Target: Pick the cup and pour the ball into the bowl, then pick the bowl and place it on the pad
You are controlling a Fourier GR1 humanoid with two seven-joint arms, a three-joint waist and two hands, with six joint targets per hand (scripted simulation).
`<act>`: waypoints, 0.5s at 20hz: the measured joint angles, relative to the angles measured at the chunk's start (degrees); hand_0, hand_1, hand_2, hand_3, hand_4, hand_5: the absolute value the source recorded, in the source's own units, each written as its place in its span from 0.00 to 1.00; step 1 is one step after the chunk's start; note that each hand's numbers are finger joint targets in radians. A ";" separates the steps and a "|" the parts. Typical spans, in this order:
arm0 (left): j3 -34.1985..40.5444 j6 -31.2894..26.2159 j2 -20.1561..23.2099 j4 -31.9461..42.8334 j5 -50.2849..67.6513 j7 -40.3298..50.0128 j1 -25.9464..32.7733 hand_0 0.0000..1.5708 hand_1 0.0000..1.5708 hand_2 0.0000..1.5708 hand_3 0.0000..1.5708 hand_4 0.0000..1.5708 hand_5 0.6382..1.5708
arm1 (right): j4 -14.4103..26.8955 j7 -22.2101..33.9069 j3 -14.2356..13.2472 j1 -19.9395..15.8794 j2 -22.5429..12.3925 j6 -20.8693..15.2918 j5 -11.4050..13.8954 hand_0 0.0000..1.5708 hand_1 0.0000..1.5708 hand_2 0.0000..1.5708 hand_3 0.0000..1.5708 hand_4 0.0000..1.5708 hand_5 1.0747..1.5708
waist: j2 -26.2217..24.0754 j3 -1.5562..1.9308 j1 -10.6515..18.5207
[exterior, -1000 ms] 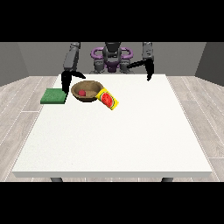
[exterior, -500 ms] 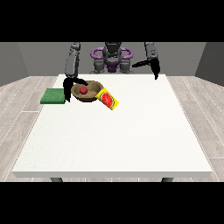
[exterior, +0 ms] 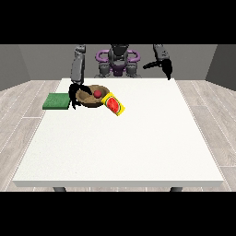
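Lowered since a second ago, the hand at the view's left (exterior: 73,96) now hangs at the left rim of the bowl (exterior: 87,98), where before it hung higher and a little farther back.

Its dark fingers point downward, curled at the bowl's edge; whether they actually pinch the rim cannot be told. The brown bowl sits on the white table (exterior: 124,143) in the same place as before, with the red ball (exterior: 97,93) inside it. The yellow cup (exterior: 114,104) lies tipped on its side, touching the bowl's right flank, unmoved. The green pad (exterior: 56,101) lies just left of the bowl, apart from it. The hand at the view's right (exterior: 167,69) stays raised above the table's far edge, well apart from everything, fingers drooping and holding nothing.
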 measured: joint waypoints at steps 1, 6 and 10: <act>-0.13 -0.30 0.14 -0.55 0.07 0.14 -0.43 0.00 0.00 0.00 0.00 0.36 0.98 | -0.52 -1.24 0.62 0.91 -0.19 -2.08 1.24 1.00 1.00 1.00 1.00 0.59 0.93 | 0.26 -0.27 0.81; -1.29 -1.11 -0.45 -1.04 0.02 0.92 -1.61 0.00 0.00 0.00 0.00 0.52 0.92 | -2.15 0.18 3.96 3.19 -2.05 -14.01 7.86 1.00 1.00 1.00 0.88 0.58 0.99 | -0.11 -0.74 3.54; 0.09 -2.23 0.12 1.55 1.31 0.32 -0.68 0.00 0.00 0.00 0.00 0.61 0.84 | -2.41 9.17 6.55 2.39 -3.77 -19.21 11.71 1.00 1.00 1.00 0.60 0.55 0.99 | -2.57 -0.16 3.26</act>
